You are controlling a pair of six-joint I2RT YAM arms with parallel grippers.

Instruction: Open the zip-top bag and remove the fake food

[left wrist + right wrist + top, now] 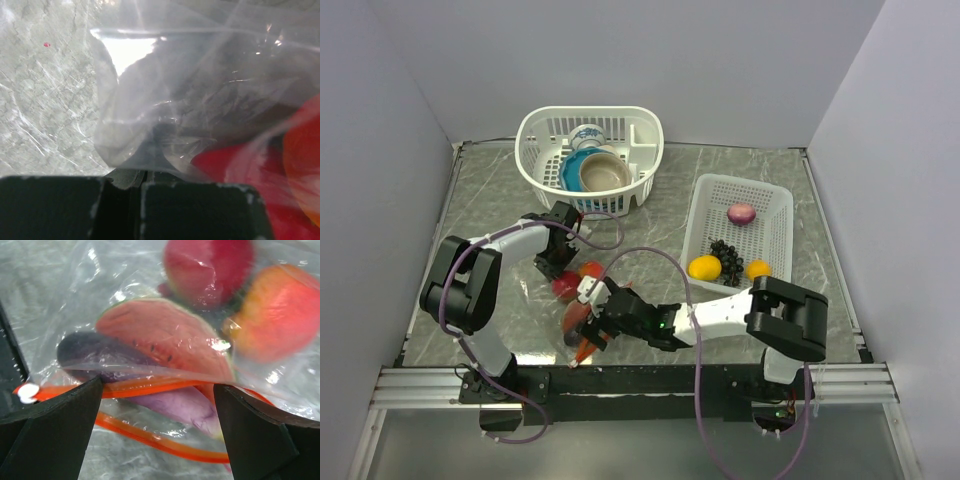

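The grey marbled counter [480,200] fills the overhead view. At its upper centre stands a round white plastic basket [535,175] with blue and tan ceramic bowls [603,172] in it. At right sits a white slotted rectangular tray [720,195] holding a purple onion [741,213], dark grapes [725,255], a yellow lemon [704,267] and a small orange [758,269]. The clear crinkly plastic zip-top bag [570,300] lies lower centre, between the two arms, with more fake food inside. The left end effector [560,262] sits on the bag's far end. Its wrist view shows the fingers [200,210] closed to a thin seam with film gathered at it, so I'd say it is pinching the bag to anchor it. The right end effector [157,425] is at the near end, spread wide and gripping nothing, its fingers straddling the red-orange zip strip [150,385], whose two halves lie parted. The mouth looks open, then, and this arm seems lined up to reach in. Just behind the strip, under the film, are a red watermelon slice [165,340], a dark purple eggplant [95,352], a red apple [207,267] and a peach-coloured fruit [277,315]. The slack upper film and strip lie across the opening, so they are in the way. The small white slider tab [27,392] sits at the strip's left end. The basket and tray stand well apart from the bag.
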